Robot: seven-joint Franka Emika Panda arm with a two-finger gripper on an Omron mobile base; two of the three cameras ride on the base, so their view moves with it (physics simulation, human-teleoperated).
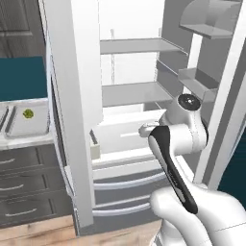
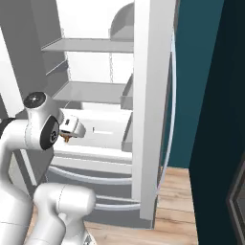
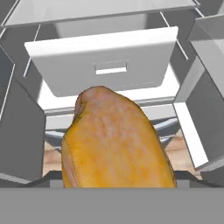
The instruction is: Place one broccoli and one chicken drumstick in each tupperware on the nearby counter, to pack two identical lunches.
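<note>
Left base view: the open fridge (image 1: 125, 96) takes up most of the scene, its white door (image 1: 72, 110) swung out to the left, bare shelves (image 1: 137, 45) inside, and a white drawer (image 1: 120, 132) low in the cavity. Door bins (image 1: 199, 81) line the right-hand door. The arm (image 1: 178, 144) rises from the lower right and bends toward the drawer front, with open room between it and the door on the left.

To the left of the fridge door lies the table (image 1: 24, 137), white over dark drawer fronts (image 1: 24, 182) with silver handles. On it sits one tupperware (image 1: 29, 120), shallow and pale, with a small green broccoli (image 1: 28, 114) inside, near its middle. The edge of a second tupperware (image 1: 3, 120) shows just beside it at the frame's left edge.

In the right base view the gripper (image 2: 72, 128) hangs in front of the drawer, level with its face and well clear of the shelf above; a bit of brown shows beneath the hand.

In the hand view the chicken drumstick (image 3: 113, 140) fills the lower middle, golden-brown, its long axis running away from the camera toward the drawer's handle slot (image 3: 110, 68), rounded end farthest out. The fingers are spread wide around the drumstick and grip it. The drumstick is clear of the drawer face, and the fridge walls stand off on both sides.
</note>
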